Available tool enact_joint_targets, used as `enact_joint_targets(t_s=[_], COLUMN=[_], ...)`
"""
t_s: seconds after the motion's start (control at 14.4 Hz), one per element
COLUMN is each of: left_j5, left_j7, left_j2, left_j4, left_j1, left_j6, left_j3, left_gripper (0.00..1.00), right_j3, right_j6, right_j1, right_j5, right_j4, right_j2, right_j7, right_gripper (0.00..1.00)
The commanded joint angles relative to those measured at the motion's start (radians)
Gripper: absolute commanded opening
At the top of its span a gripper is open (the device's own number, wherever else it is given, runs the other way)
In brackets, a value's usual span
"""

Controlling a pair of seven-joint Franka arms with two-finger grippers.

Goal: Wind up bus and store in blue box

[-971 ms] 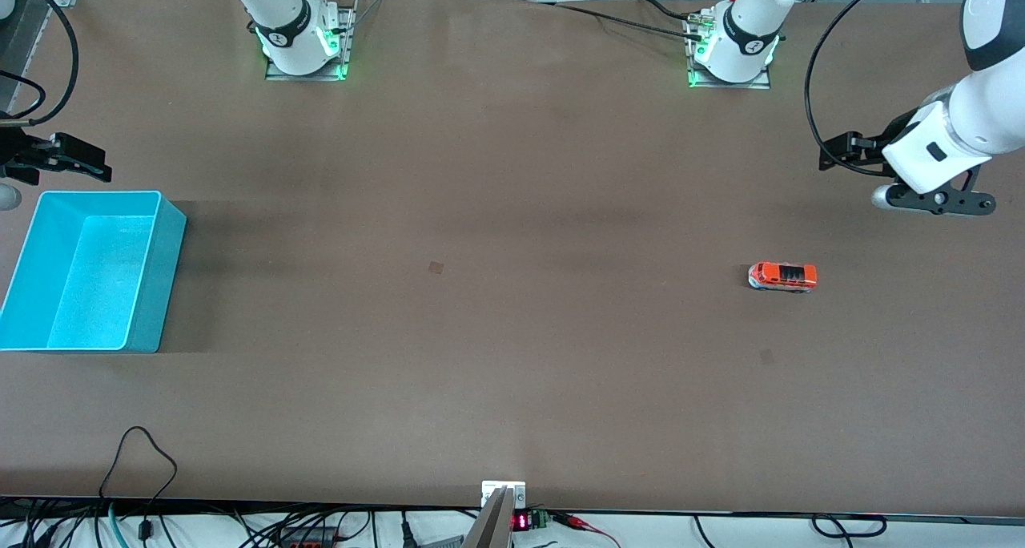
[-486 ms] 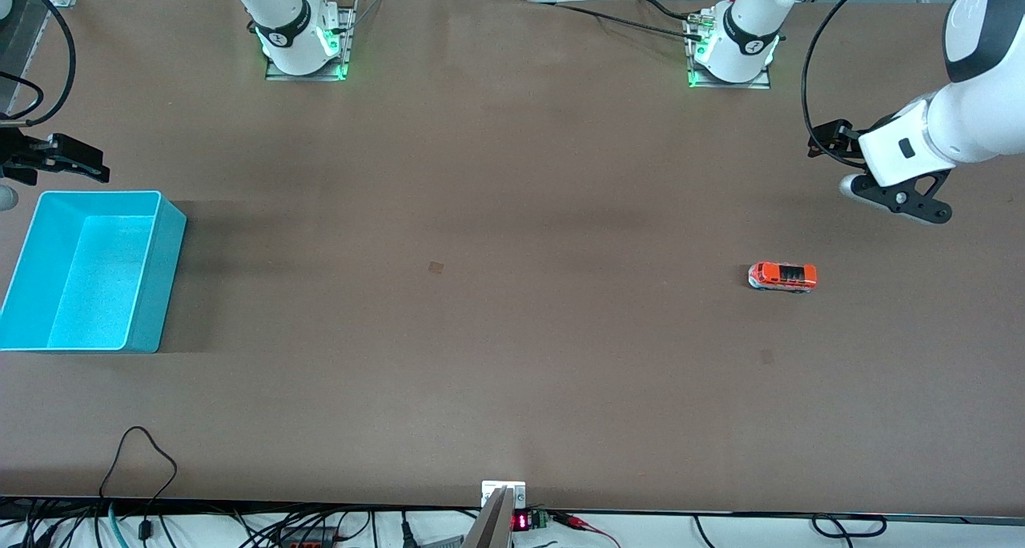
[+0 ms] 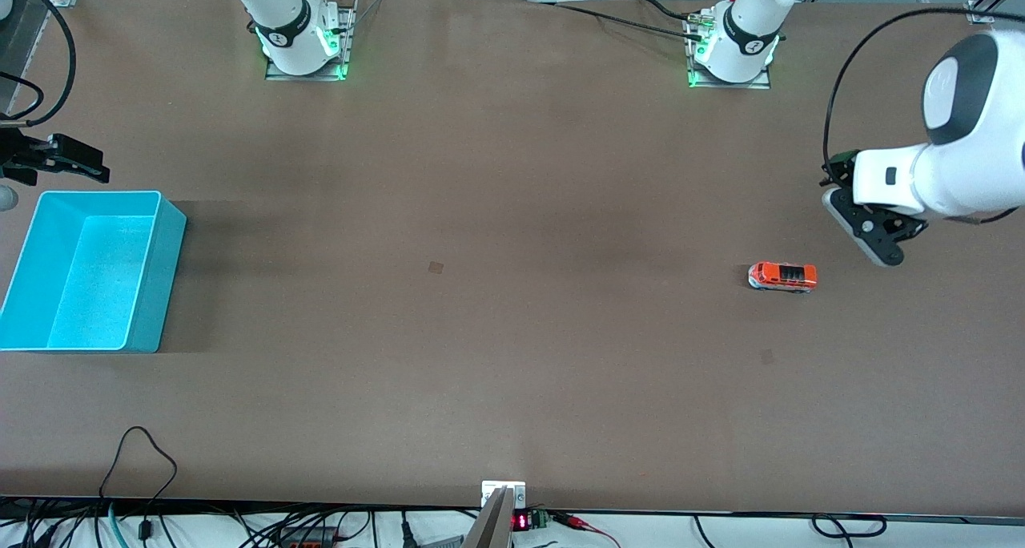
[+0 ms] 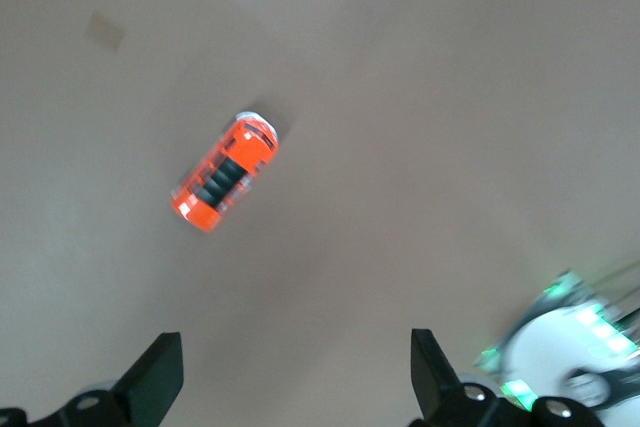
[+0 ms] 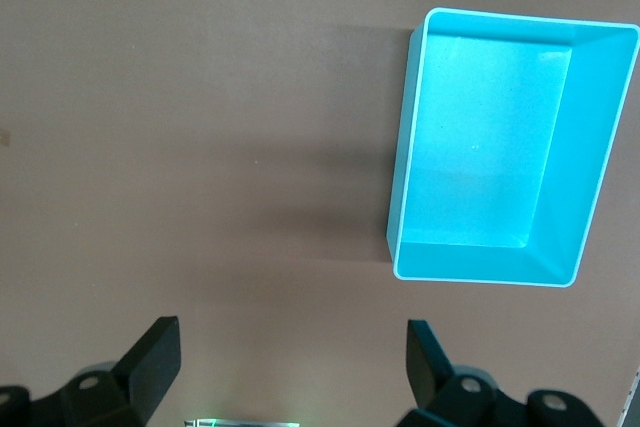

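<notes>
The small orange bus stands on the brown table toward the left arm's end. My left gripper hangs open and empty over the table beside the bus, a little off it toward the table's end. The blue box sits empty at the right arm's end of the table. My right gripper waits open with nothing in it, over the table edge beside the box's wall that faces the robots' bases.
The two arm bases are bolted along the table's edge farthest from the front camera. Small dark marks dot the tabletop. A black cable loops onto the edge nearest the front camera.
The left arm has swung in and turned its wrist, bringing its open gripper closer to the bus. The right arm, the bus and the box have not moved.
</notes>
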Motion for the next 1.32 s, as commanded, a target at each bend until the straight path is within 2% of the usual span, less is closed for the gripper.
enact_joint_targets(t_s=[0.0,0.21,0.42,0.76,1.04,1.18,1.25], left_j5=[0.019,0.019,0.019,0.019,0.019,0.019,0.019], left_j7=[0.306,0.493,0.566,0.577,0.594,0.595,0.6], left_j2=[0.11,0.15,0.15,0.161,0.196,0.222,0.233], left_j4=[-0.008,-0.107,-0.23,-0.373,-0.387,-0.385,-0.385], left_j1=[0.064,0.086,0.086,0.086,0.086,0.081,0.081], left_j6=[0.155,0.373,0.547,0.731,0.785,0.791,0.794], left_j3=[-0.002,-0.004,-0.007,-0.007,-0.008,-0.008,-0.01], left_gripper=[1.0,1.0,1.0,1.0,0.99,0.9,0.79], right_j3=[0.006,0.006,0.006,0.006,0.008,0.008,0.008], right_j6=[0.006,0.006,0.006,0.006,0.006,0.006,0.006], right_j1=[-0.005,-0.003,-0.005,-0.002,-0.002,-0.002,-0.002], right_j5=[0.007,0.007,0.009,0.009,0.009,0.009,0.009], right_j4=[-0.004,-0.004,-0.004,-0.004,-0.004,-0.004,-0.004], right_j2=[-0.007,-0.007,-0.007,-0.007,-0.007,-0.007,-0.007], right_j7=[0.005,0.005,0.005,0.005,0.005,0.005,0.005], right_gripper=[1.0,1.0,1.0,1.0,1.0,1.0,1.0])
